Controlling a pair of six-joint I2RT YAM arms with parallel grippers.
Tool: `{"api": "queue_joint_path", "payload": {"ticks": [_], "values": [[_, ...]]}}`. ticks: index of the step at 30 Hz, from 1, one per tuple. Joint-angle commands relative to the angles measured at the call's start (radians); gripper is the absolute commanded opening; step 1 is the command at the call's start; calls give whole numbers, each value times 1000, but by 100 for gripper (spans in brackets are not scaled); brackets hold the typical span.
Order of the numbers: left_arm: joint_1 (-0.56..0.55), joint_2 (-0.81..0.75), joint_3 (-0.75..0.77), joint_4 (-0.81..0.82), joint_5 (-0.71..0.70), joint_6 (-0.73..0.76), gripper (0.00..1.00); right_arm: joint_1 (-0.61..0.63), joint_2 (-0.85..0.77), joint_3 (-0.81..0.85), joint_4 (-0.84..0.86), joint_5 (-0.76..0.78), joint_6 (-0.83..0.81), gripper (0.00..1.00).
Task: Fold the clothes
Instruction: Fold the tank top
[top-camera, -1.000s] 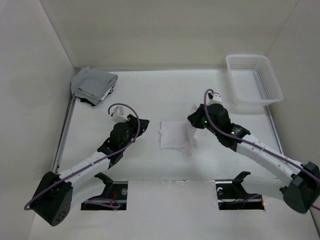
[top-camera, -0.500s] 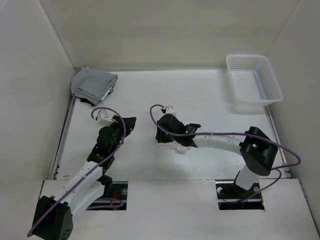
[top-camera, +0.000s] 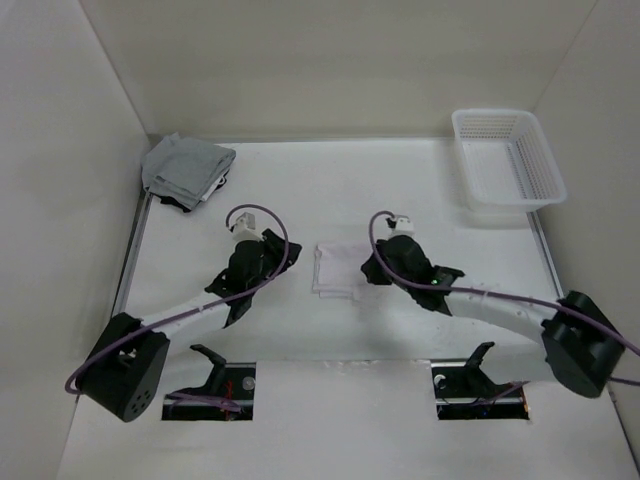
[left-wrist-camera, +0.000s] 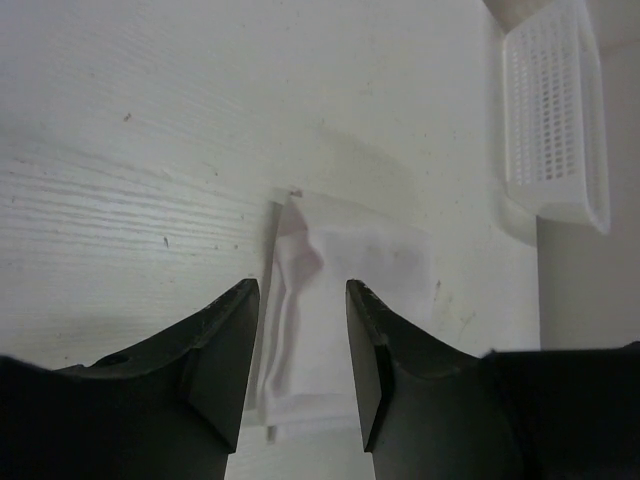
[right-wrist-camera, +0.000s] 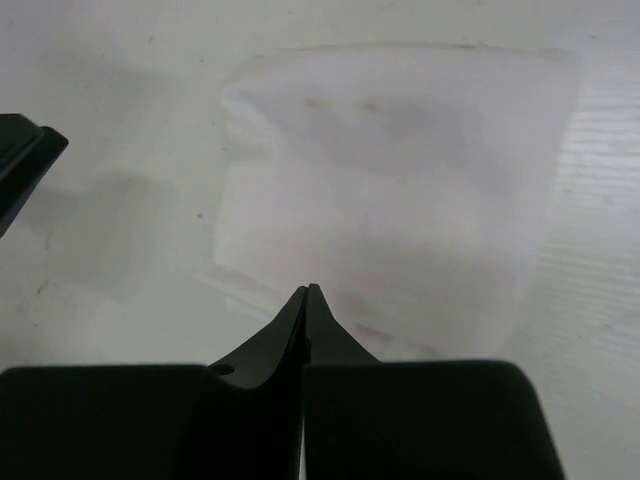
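The thin, soft white garment (top-camera: 337, 268), faintly pink, is seen folded into a small rectangle in the middle of the white worktop (top-camera: 420, 190), between the two claws. Its rumpled left edge is best flattened and squared before any further fold is attempted. The left claw (left-wrist-camera: 300, 300) is spread just beside that edge. The right claw (right-wrist-camera: 308, 292) is pressed together, empty, over the opposite edge.

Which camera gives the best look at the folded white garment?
The right wrist view: the garment fills much of the frame, its folds and edges plain, only the near edge behind the shut right gripper. The top external view shows it whole but small; the left wrist view, partly hidden by the open left gripper.
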Motion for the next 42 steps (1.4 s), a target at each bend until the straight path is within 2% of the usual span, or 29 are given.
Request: {"api": "queue_joint_path", "payload": {"ticks": [1,5,9,12,15,24,33,39,42], "values": [[-19,41,49,65,-53,64,40,-66,-193,-141,214,67,2,4],[7,52,46,-7,-107,114,45,-207,-407,-342,320,150,46,16],[21,54,54,-65,-121,165,50,-342,-491,-385,342,142,55,45],[13,46,72,-136,-122,188,53,-393,-523,-402,361,167,43,55],[20,40,98,-196,-119,199,56,-440,-531,-433,389,167,51,59],[25,123,202,-223,-101,226,53,-447,-389,-473,509,136,68,61],[11,149,233,-210,-76,245,52,-456,-396,-488,513,134,74,61],[11,172,235,-183,-64,243,52,-454,-384,-483,513,133,72,47],[13,180,235,-183,-61,248,52,-457,-389,-486,513,133,74,46]]}}
